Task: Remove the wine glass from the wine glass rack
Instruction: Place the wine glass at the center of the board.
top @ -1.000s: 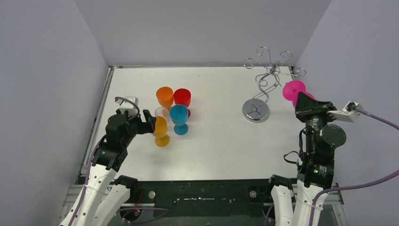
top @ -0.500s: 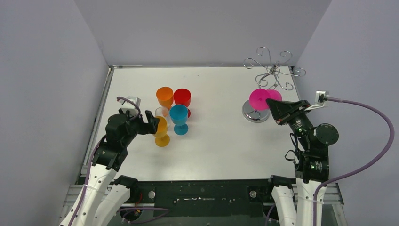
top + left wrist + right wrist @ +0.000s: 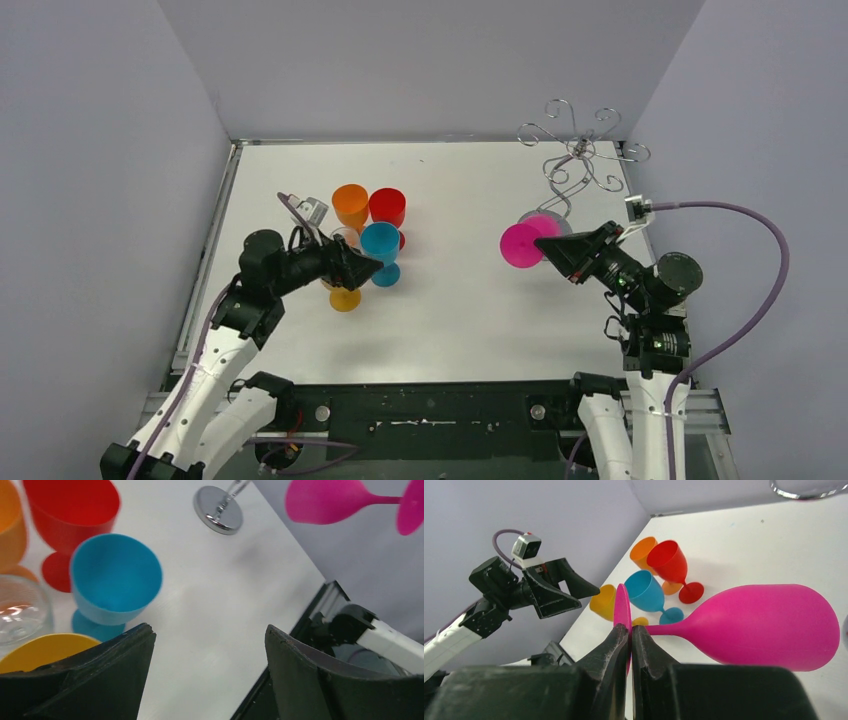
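The wine glass [image 3: 520, 245] is bright pink and is held upside down and tilted in the air, bowl toward the back. My right gripper [image 3: 547, 247] is shut on the thin foot disc [image 3: 622, 605], and the bowl [image 3: 769, 625] juts out to the right in the right wrist view. The wine glass rack [image 3: 580, 150], a silver wire stand with curled arms, stands at the back right with no glass on it; its round base [image 3: 218, 514] is partly hidden behind the glass from above. My left gripper [image 3: 365, 270] is open and holds nothing [image 3: 207, 630].
A cluster of glasses stands left of centre: orange [image 3: 350, 205], red [image 3: 387, 206], blue [image 3: 380, 243], a clear one [image 3: 345, 238] and yellow [image 3: 345, 297] under my left gripper. Grey walls close in both sides and the back.
The right arm has carried the pink glass left, off the rack and toward the table's middle, holding it upside down and tilted. The left gripper has swung right, over the yellow glass.
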Action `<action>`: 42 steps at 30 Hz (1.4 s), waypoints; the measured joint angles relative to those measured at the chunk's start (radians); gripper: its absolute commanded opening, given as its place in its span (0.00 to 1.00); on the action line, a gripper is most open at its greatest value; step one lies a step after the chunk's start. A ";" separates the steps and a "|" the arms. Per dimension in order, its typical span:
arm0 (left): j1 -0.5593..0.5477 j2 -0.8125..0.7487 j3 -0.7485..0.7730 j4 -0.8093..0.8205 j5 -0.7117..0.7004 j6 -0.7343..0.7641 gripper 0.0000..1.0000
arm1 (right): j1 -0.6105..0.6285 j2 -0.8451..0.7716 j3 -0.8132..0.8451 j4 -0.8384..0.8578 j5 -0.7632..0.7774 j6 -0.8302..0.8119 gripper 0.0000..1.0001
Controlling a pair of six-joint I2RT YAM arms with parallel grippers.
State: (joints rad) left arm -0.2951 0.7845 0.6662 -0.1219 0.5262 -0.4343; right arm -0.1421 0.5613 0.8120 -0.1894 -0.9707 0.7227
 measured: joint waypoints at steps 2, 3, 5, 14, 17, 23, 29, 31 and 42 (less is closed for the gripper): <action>-0.050 0.016 0.000 0.030 0.036 -0.027 0.78 | 0.006 0.011 -0.012 -0.016 -0.030 -0.003 0.00; -0.087 0.022 0.001 0.040 0.045 -0.035 0.78 | 0.014 0.025 -0.012 -0.028 -0.042 -0.010 0.00; -0.171 0.035 0.007 0.054 0.050 -0.043 0.78 | 0.041 0.053 -0.012 -0.061 -0.045 -0.040 0.00; -0.403 0.130 0.021 0.148 0.011 -0.108 0.66 | 0.420 0.126 -0.056 -0.058 0.075 -0.048 0.00; -0.424 0.129 0.021 0.199 0.010 -0.138 0.61 | 0.595 0.164 -0.071 -0.016 0.151 -0.042 0.00; -0.425 0.097 0.016 0.240 0.024 -0.179 0.43 | 0.833 0.285 -0.072 0.076 0.278 -0.056 0.00; -0.426 0.031 -0.024 0.230 0.028 -0.187 0.35 | 0.871 0.357 -0.074 0.172 0.313 -0.058 0.00; -0.426 0.019 -0.025 0.214 0.028 -0.178 0.32 | 0.872 0.364 -0.074 0.189 0.311 -0.059 0.00; -0.424 0.040 -0.024 0.169 0.066 -0.129 0.00 | 0.881 0.393 -0.098 0.271 0.266 -0.057 0.13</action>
State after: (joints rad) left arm -0.7193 0.8249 0.6418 0.0471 0.5926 -0.5636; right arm 0.7387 0.9543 0.7136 0.0818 -0.7044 0.6655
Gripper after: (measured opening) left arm 0.022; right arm 0.059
